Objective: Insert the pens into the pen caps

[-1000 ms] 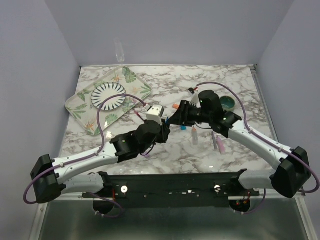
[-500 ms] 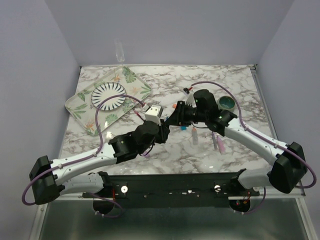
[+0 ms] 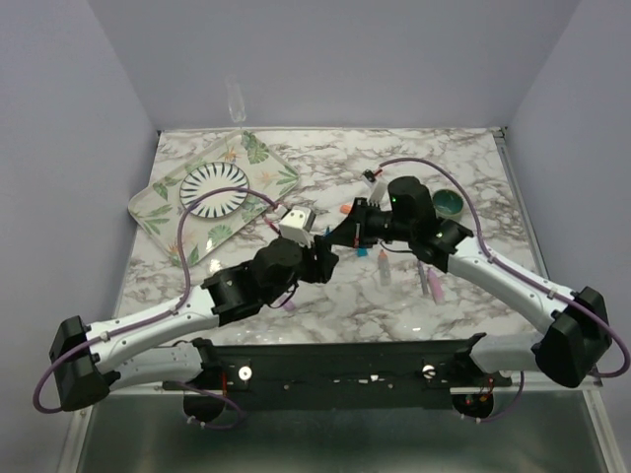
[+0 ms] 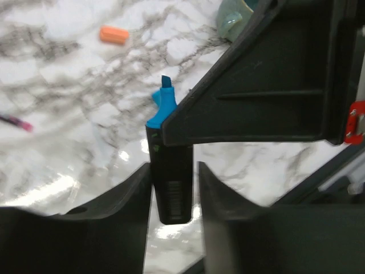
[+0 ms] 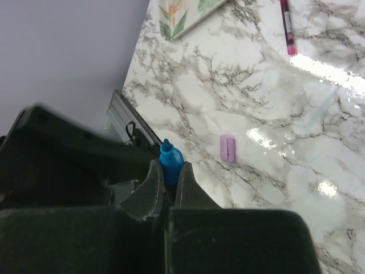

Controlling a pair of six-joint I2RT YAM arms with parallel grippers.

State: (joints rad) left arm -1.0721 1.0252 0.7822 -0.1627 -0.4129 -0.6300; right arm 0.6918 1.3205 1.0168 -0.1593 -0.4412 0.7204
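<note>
A black pen [image 4: 171,171] with a blue tip [image 4: 162,105] is held in the air between both arms at the table's middle. My right gripper [image 5: 167,171] is shut on the blue tip [image 5: 170,157]. The pen's body stands between the fingers of my left gripper [image 4: 174,168], touching the left finger, with a thin gap at the right one. In the top view the left gripper [image 3: 320,258] and the right gripper [image 3: 340,236] meet nose to nose. An orange cap [image 4: 114,35] and a purple cap [image 5: 227,148] lie on the marble. A blue cap [image 3: 361,253] lies under the right arm.
A grey marker [image 3: 385,268] and a pink marker [image 3: 432,283] lie right of centre. A thin red pen [image 5: 288,25] lies further left. A teal mug [image 3: 451,203] stands at the right, and a leaf-print tray [image 3: 163,222] with a striped plate [image 3: 214,187] at the back left.
My right gripper's jaws have closed onto the pen's blue tip. The left jaws have eased a little off the pen's body, and the left arm has shifted slightly.
</note>
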